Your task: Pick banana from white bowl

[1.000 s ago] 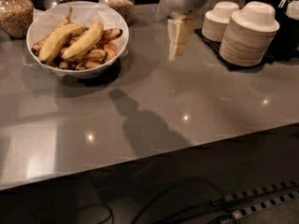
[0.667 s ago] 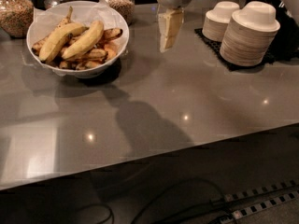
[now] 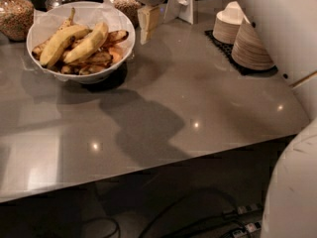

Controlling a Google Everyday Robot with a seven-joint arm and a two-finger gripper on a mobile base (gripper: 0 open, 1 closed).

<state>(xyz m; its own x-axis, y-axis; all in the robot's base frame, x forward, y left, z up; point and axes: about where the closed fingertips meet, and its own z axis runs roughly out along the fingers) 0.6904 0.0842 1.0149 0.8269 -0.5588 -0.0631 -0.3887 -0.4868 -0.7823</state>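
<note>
- Nearest, under the table's front edge, dark cables (image 3: 168,214) and a power strip (image 3: 243,225) lie on the floor. A large white part of the robot's body (image 3: 293,187) fills the near right corner, which it did not a second ago.
- The grey table (image 3: 213,98) carries a broad shadow (image 3: 143,118) that has slid left toward the bowl along with the arm.
- The banana (image 3: 90,42), plump, bright yellow and fairly clean-skinned, lies in the white bowl (image 3: 85,76) at the far left. It rests on top of the heap, slanting up to the right, untouched and unmoved.
- A second large yellow banana (image 3: 58,44) with darker blotches lies just to its left, touching it. Smaller brown bananas (image 3: 101,58) crowd beneath and to the right.
- The gripper (image 3: 147,31) has travelled left across the far side of the table and now hangs just right of the bowl's rim, above the table and not yet over the fruit. Whether its jaws are open or closed I cannot tell. It looks like the approach step, with reach and descent yet to come.
- In the way, I judge: the blotched neighbour pressed against the target, the bowl's right rim between gripper and fruit, and the loose white paper lining (image 3: 106,11).
- Far right, stacks of beige paper bowls (image 3: 252,46) sit on a black mat (image 3: 224,44), well apart from the approach path.
- Farthest, glass jars (image 3: 15,15) stand behind the bowl.
</note>
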